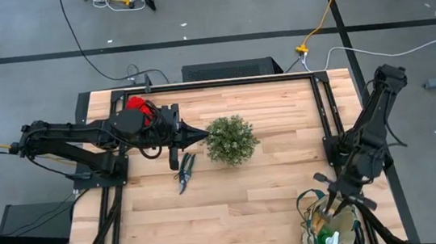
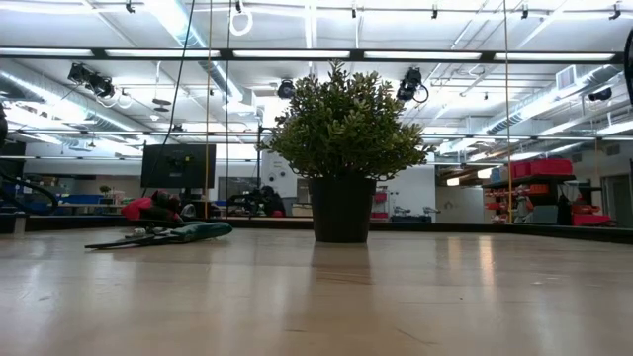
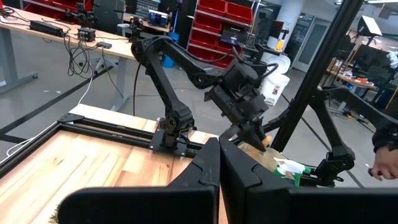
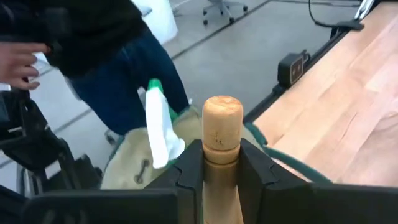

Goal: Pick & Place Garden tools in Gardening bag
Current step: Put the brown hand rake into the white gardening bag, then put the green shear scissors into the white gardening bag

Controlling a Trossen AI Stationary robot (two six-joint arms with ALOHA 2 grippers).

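My right gripper (image 1: 333,199) hangs over the gardening bag (image 1: 307,214), which stands at the table's near right corner, and is shut on a wooden-handled tool (image 4: 222,124). The tool's metal end is hidden. The beige bag (image 4: 127,163) holds a white and green item (image 4: 158,130). My left gripper (image 1: 201,132) is shut and holds nothing; it points level at the potted plant (image 1: 230,139). Pruning shears (image 1: 185,172) lie flat on the table near the plant. Red gloves (image 1: 140,107) lie behind the left arm. My right gripper pinches the tool's wooden handle (image 4: 222,144) between its two fingers (image 4: 189,165), near the handle's free end. The handle runs along the fingers, and its rounded tip (image 4: 222,107) sticks out past them. The fingers slant downward over the bag. The tool is clear of the table.
The bushy plant in its dark pot (image 2: 341,148) stands mid-table between the arms. A black frame (image 1: 317,103) borders the tabletop. A person (image 4: 106,56) stands beyond the table's edge near the bag. Bare wood lies between the shears and the bag.
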